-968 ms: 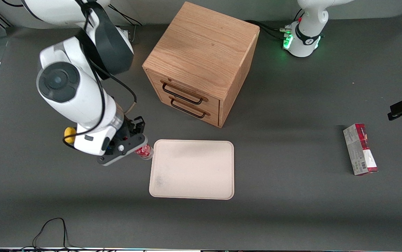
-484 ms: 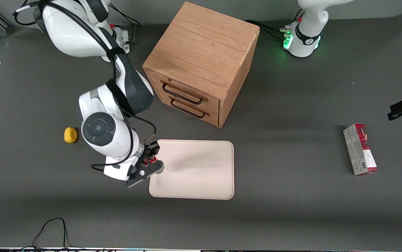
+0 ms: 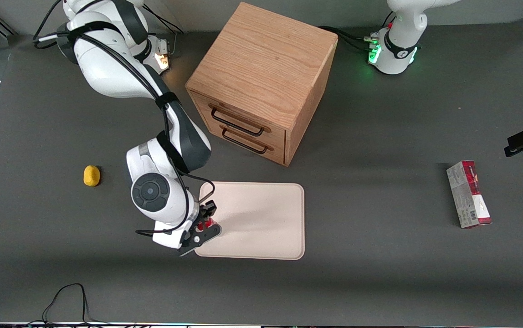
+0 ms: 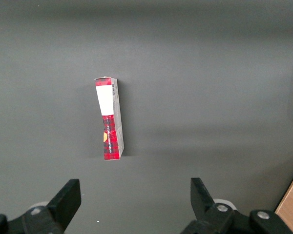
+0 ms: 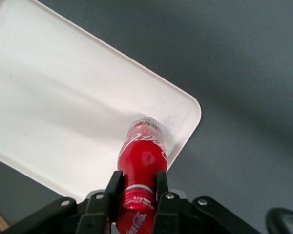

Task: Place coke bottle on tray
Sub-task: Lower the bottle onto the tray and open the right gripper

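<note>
Currently my gripper [image 5: 136, 187] clamps the coke bottle [image 5: 141, 158] near its cap, base hanging over a tray [image 5: 63, 107] corner; next I should lower, then release

Tool [image 5: 136, 187] clamped, pointing downward

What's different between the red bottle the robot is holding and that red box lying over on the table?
The coke bottle is round and glossy; the carton is a flat-sided rectangle, red and grey. The bottle is held in the gripper over the tray; the carton lies untouched on the table, toward the parked arm's end. Both are partly red.
</note>
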Motion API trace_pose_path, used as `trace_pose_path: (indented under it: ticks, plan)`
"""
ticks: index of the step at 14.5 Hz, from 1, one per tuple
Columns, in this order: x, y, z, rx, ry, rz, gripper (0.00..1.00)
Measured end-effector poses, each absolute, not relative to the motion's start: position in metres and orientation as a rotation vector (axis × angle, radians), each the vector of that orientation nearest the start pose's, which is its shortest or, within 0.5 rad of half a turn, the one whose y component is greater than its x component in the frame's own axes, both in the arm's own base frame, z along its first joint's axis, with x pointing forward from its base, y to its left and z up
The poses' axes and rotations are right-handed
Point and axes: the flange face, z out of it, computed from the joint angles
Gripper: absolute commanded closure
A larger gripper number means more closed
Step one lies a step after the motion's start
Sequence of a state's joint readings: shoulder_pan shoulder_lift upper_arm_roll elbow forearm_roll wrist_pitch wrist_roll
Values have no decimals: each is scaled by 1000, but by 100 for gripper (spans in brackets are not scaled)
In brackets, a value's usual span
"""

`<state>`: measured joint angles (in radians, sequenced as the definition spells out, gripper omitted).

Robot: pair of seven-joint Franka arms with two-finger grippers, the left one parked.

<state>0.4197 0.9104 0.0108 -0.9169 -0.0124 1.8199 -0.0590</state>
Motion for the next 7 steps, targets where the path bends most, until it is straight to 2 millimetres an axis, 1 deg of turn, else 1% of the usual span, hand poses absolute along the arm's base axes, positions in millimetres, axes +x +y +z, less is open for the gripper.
trace_pose_path:
  ticks: [2, 3, 7]
  plan:
    - [712, 321, 326, -3055, -759, 17, 100]
    - [712, 320, 324, -3056, -758, 20, 100]
    - [713, 319, 323, -3057, -755, 22, 100]
